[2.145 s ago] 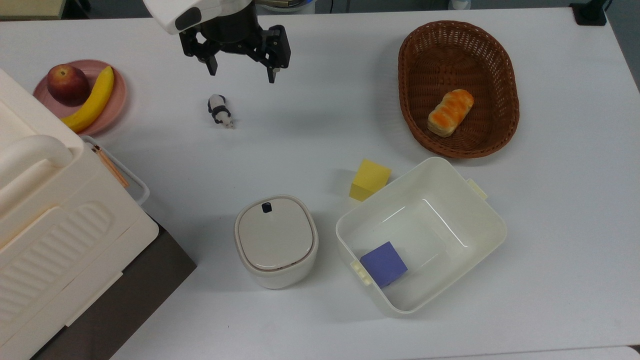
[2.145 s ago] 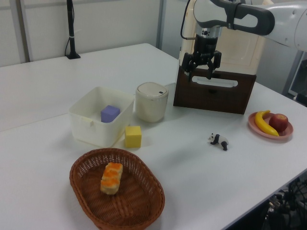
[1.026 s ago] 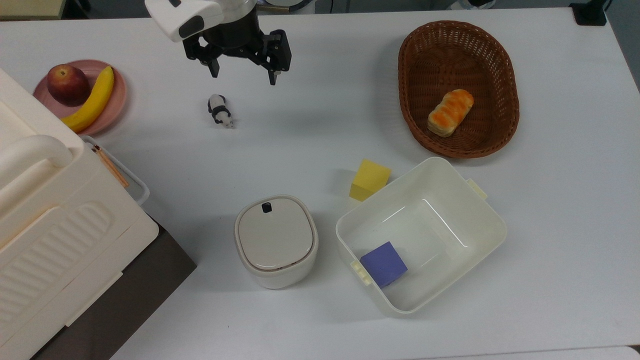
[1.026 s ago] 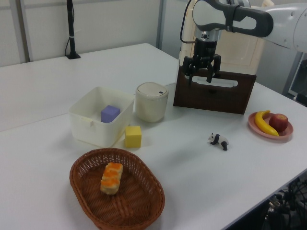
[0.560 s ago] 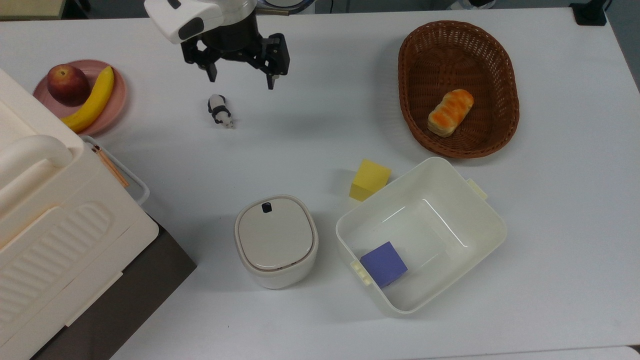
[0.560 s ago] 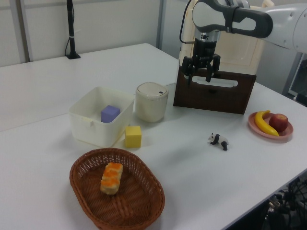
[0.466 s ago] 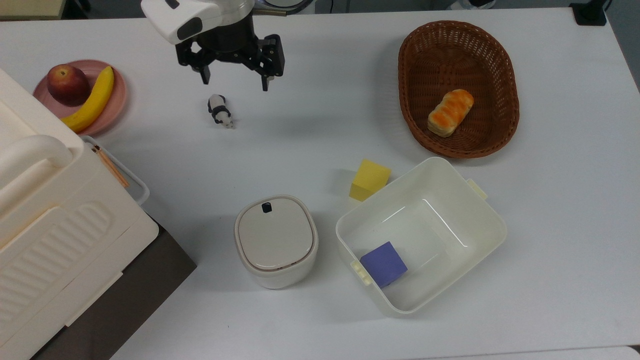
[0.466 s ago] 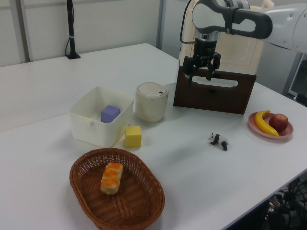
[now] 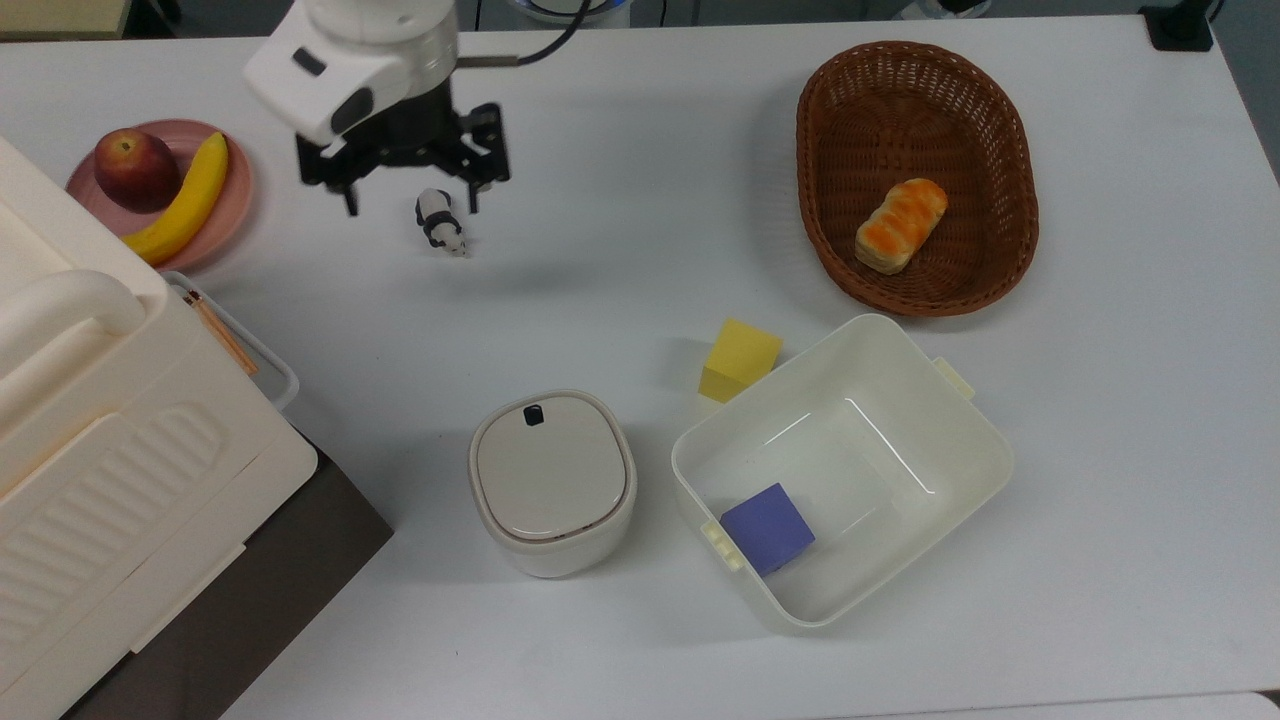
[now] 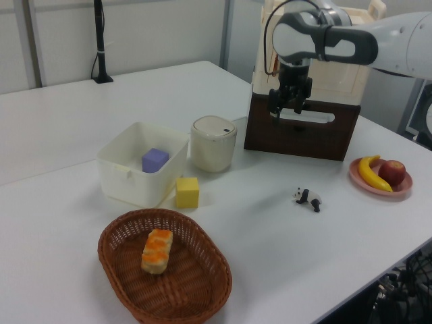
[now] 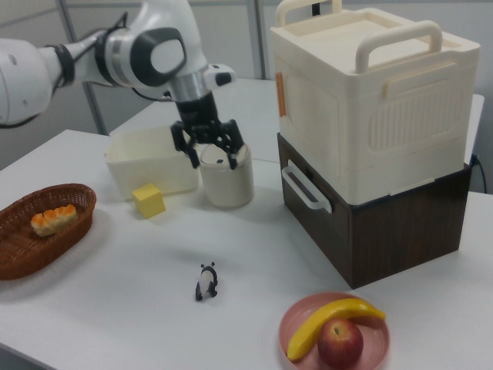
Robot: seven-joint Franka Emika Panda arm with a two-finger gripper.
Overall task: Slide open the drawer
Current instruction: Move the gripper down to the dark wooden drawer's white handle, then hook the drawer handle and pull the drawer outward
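Dark wooden drawer (image 11: 362,220) with a white loop handle (image 11: 305,187) sits shut under the ribbed cream cabinet (image 11: 370,100) at the right view's right. Black gripper (image 9: 408,196), jaws open, hangs above one toy panda (image 9: 439,222). Two foam cubes, yellow (image 9: 739,359) and purple (image 9: 767,527), lie farther along the bench (image 9: 620,250).

Before the drawer (image 11: 312,189): we see bare table (image 11: 262,254).
In our way: panda toy (image 11: 206,281), lidded pot (image 11: 226,179) near its front corner.
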